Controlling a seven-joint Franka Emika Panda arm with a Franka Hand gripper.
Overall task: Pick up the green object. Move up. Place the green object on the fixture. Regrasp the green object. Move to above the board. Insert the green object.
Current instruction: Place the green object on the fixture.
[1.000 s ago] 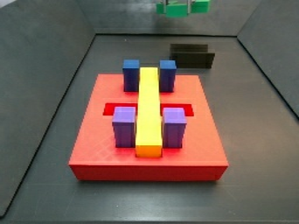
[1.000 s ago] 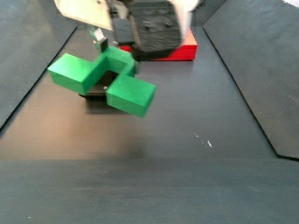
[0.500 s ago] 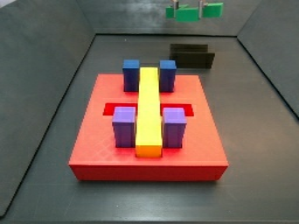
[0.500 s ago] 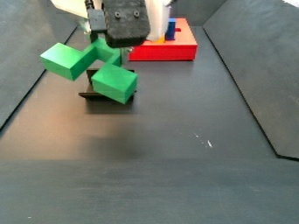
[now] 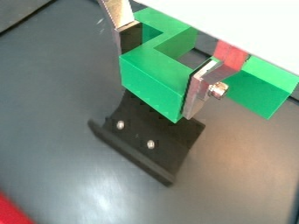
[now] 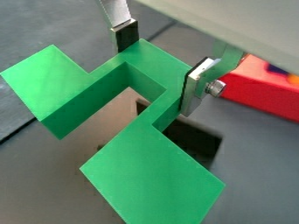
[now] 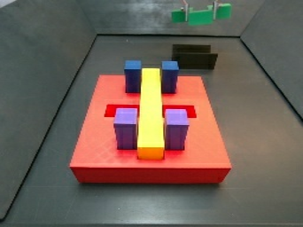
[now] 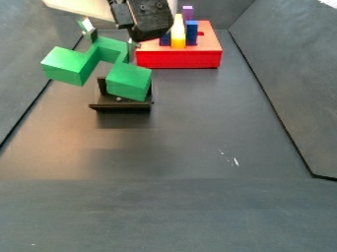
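Observation:
My gripper point(image 5: 162, 54) is shut on the green object point(image 5: 170, 83), with its silver fingers point(image 5: 204, 87) clamped on the raised centre; both wrist views show this grip point(image 6: 162, 57). The green object point(image 8: 99, 67) hangs tilted in the air just above the dark fixture point(image 8: 121, 104), under the gripper point(image 8: 118, 44). The fixture lies right beneath it in both wrist views point(image 5: 152, 140) point(image 6: 197, 140). In a side view the green object point(image 7: 199, 12) sits at the frame's top, above the fixture point(image 7: 196, 57). The red board point(image 7: 106, 151) lies apart from it.
The board carries blue blocks point(image 7: 134, 74), purple blocks point(image 7: 126, 127) and a long yellow bar point(image 7: 151, 111). It also shows behind the fixture point(image 8: 184, 57) and in a wrist view point(image 6: 263, 92). Grey sloped walls point(image 7: 59, 80) enclose the dark floor point(image 8: 198, 167).
The gripper has carried the green object away from the near side camera, to over the fixture. The grip has stayed shut. Board and fixture have not moved.

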